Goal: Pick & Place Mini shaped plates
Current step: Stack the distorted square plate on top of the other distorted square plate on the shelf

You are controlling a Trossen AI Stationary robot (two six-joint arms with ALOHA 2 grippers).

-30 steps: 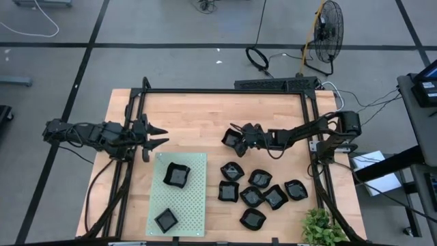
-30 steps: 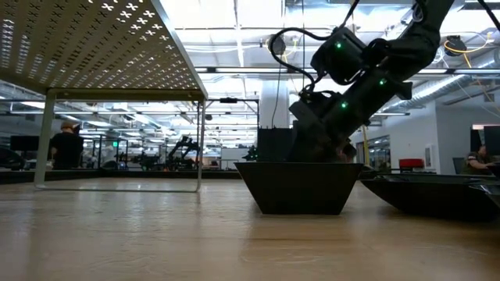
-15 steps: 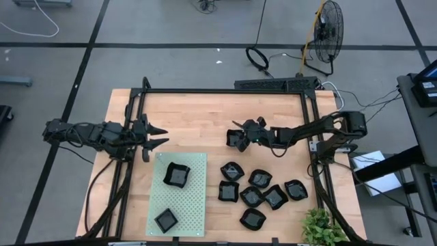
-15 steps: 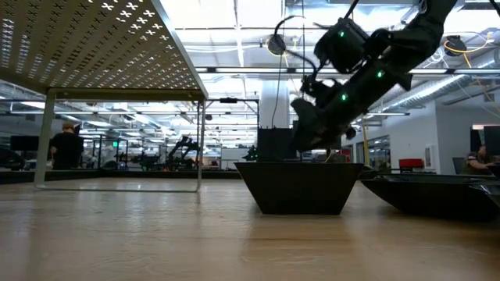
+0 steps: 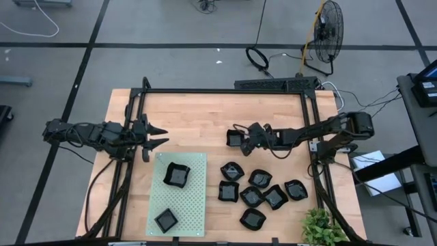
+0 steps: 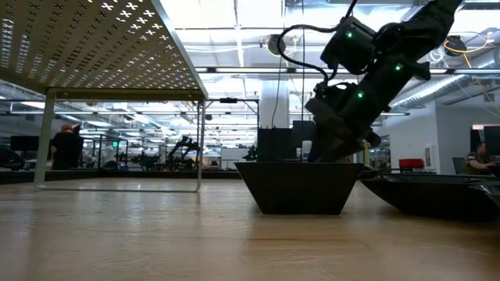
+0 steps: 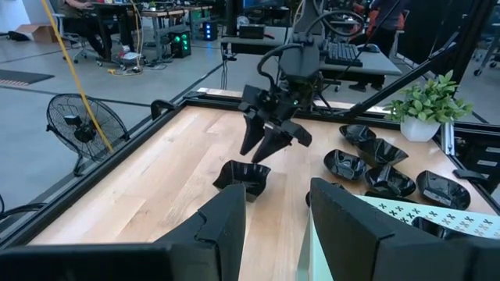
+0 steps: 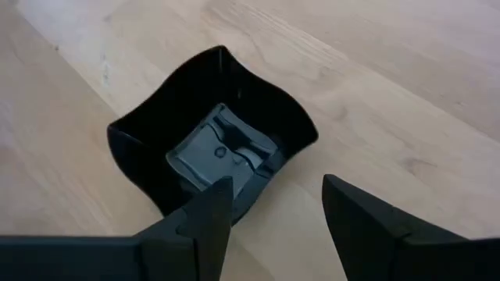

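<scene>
Right end effector (image 5: 247,139) now drawn back from square black plate (image 5: 235,139), fingers apart, empty, just beside it.

Bare wooden tabletop (image 5: 191,116) lies open between the two arms, behind the pale green perforated rectangular mat (image 5: 179,201). Just right of that mat, a tight cluster of glossy black shallow dishes (image 5: 259,190) blocks low passage. One lone glossy black wavy-edged dish (image 5: 235,139) stands apart behind the cluster, the right gripper (image 5: 247,139) above it with fingers spread.
</scene>
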